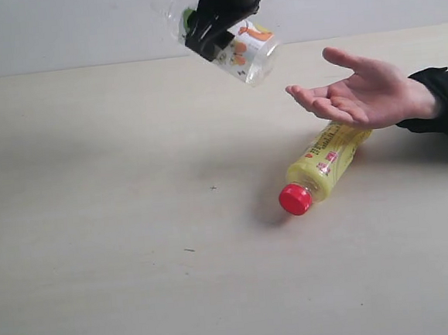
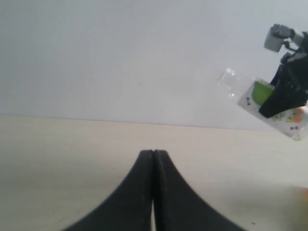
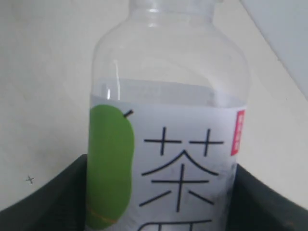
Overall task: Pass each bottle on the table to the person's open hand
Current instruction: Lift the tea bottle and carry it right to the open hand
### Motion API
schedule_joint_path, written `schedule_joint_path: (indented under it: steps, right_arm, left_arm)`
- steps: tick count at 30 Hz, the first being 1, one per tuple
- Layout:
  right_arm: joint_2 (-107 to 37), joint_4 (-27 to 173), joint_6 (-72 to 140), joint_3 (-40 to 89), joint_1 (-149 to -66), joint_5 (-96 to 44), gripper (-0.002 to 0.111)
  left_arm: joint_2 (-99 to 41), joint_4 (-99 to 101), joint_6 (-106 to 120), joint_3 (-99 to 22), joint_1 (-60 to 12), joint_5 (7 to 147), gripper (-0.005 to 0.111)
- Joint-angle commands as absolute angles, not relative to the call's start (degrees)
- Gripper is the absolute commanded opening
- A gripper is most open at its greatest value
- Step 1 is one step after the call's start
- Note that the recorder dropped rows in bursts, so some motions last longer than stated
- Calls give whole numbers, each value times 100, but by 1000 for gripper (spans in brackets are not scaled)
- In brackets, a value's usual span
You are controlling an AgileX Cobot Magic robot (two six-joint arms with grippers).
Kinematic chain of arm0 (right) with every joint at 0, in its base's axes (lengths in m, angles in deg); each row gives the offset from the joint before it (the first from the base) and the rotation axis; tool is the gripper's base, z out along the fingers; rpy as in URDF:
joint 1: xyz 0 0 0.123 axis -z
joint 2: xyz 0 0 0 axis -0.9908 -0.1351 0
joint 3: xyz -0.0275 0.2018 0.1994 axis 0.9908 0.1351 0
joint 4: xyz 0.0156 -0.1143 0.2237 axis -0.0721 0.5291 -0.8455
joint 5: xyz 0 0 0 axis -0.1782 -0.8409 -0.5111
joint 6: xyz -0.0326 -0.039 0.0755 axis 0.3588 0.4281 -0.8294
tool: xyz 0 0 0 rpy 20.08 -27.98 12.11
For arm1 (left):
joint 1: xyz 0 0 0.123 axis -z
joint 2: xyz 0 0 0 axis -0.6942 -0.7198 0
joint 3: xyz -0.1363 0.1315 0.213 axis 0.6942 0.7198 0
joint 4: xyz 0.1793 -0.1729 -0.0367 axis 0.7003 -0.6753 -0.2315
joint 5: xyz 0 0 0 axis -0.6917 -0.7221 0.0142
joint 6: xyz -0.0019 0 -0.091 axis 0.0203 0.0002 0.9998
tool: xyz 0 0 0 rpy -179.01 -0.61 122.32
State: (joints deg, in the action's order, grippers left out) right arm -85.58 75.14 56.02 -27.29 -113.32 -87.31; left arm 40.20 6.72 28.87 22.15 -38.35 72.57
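Observation:
My right gripper (image 1: 217, 24) is shut on the white-labelled bottle with a green apple (image 1: 238, 50), holding it tilted in the air up near the back wall, left of the person's open hand (image 1: 361, 91). The same bottle (image 3: 166, 144) fills the right wrist view between the dark fingers (image 3: 53, 197). It also shows from the left wrist, bottle (image 2: 262, 103) in the other arm's grip. A yellow bottle with a red cap (image 1: 321, 167) lies on the table (image 1: 96, 224) under the hand. My left gripper (image 2: 153, 154) is shut and empty high over the table.
A black sleeve cuff (image 1: 444, 100) comes in from the right edge. A pale wall (image 1: 58, 33) runs behind the table's far edge.

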Motion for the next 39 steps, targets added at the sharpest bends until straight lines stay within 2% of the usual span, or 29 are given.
schedule_joint_path:
  steps: [1, 12, 18, 24, 30, 39]
  right_arm:
    - [-7898, 7455, 4937, -2500, -11188, -8973, 0]
    - [-5544, 7314, 4505, 129, -10386, -8544, 0]
    - [-4564, 7314, 4534, 1014, -9721, -8754, 0]
    - [-4932, 6886, 4463, 1300, -9480, -8777, 0]
    - [-5708, 6879, 4307, 1290, -9480, -8050, 0]
    - [-6619, 6924, 4063, 825, -9480, -7851, 0]
  left_arm:
    - [4057, 653, 2882, 2219, -3802, 7309, 0]
    - [4057, 653, 2882, 2219, -3802, 7309, 0]
    - [4057, 653, 2882, 2219, -3802, 7309, 0]
    - [4057, 653, 2882, 2219, -3802, 7309, 0]
    - [4057, 653, 2882, 2219, -3802, 7309, 0]
    - [4057, 653, 2882, 2219, -3802, 7309, 0]
